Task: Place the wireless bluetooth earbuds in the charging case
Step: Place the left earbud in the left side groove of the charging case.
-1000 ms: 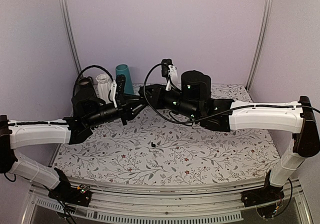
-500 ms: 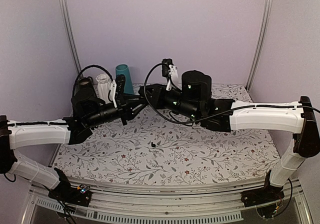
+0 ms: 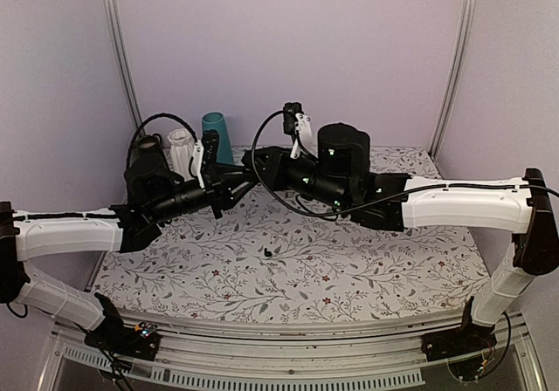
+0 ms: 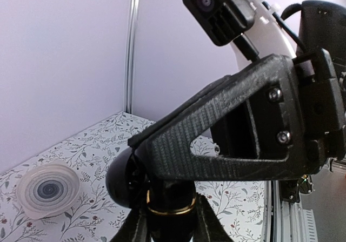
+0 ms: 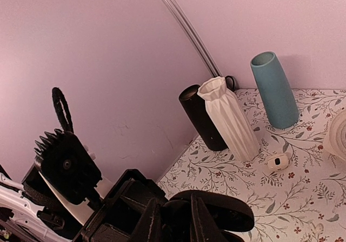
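My left gripper [image 4: 168, 223] is shut on the black charging case [image 4: 167, 228], held up above the cloth at the back left. The case has a gold rim, and its lid [image 4: 120, 177] hangs open to the left. From the right, my right gripper [image 5: 174, 212] reaches in over the case's mouth, with the open lid [image 5: 221, 209] just past its fingers. Its jaws stand close together on a small dark piece that merges with the case; I take it for an earbud. In the top view the two grippers meet, left gripper [image 3: 236, 175] and right gripper [image 3: 258, 162]. Another earbud [image 3: 266, 253] lies as a dark speck mid-cloth.
At the back left wall stand a black cylinder [image 5: 203, 118], a white ribbed vase [image 5: 230, 118] and a teal vase [image 5: 274, 89]. A small white object [image 5: 278, 161] lies in front of them. A white round dish-like thing [image 4: 48, 190] sits on the floral cloth [image 3: 349, 269].
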### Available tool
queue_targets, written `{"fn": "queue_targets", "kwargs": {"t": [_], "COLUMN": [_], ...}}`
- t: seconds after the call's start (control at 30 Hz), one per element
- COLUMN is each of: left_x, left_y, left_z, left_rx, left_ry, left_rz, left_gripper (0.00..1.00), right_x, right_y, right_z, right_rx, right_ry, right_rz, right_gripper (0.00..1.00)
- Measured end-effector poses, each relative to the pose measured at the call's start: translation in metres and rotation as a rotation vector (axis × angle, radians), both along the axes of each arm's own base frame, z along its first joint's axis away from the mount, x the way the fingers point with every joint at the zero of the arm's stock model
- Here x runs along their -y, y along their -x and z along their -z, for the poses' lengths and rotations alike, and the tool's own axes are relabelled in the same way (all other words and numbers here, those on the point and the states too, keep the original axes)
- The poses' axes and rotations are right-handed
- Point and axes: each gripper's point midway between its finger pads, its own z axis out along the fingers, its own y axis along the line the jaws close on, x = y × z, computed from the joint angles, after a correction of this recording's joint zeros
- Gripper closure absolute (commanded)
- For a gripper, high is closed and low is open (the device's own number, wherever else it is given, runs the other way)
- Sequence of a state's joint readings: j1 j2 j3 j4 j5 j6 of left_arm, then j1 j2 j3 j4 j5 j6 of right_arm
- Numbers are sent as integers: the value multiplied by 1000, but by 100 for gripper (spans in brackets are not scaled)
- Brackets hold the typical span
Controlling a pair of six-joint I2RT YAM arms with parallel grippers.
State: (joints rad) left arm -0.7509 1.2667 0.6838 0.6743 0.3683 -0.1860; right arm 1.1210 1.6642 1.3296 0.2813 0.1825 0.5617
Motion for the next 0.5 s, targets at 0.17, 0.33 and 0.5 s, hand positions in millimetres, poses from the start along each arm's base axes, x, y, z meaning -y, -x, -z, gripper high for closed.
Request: {"fn": "queue_targets", "kwargs": {"t": [0.17,0.33,0.5], "left_x": [-2,-3,-3], "left_y": [0,-1,-1], "left_z": [-3,-4,-5], "left_rx": [5,8,8], "left_ry": [4,6,6], "left_rz": [-8,-18,-20], "left_gripper": [100,100,100], "right_x": [0,0,0], "right_y": [1,2,2], "right_z": [-1,-2,-2], "right_rx": [1,1,1], "right_ry": [-2,-2,-1], "right_rz": [0,1,1], "right_gripper": [83,82,82]}}
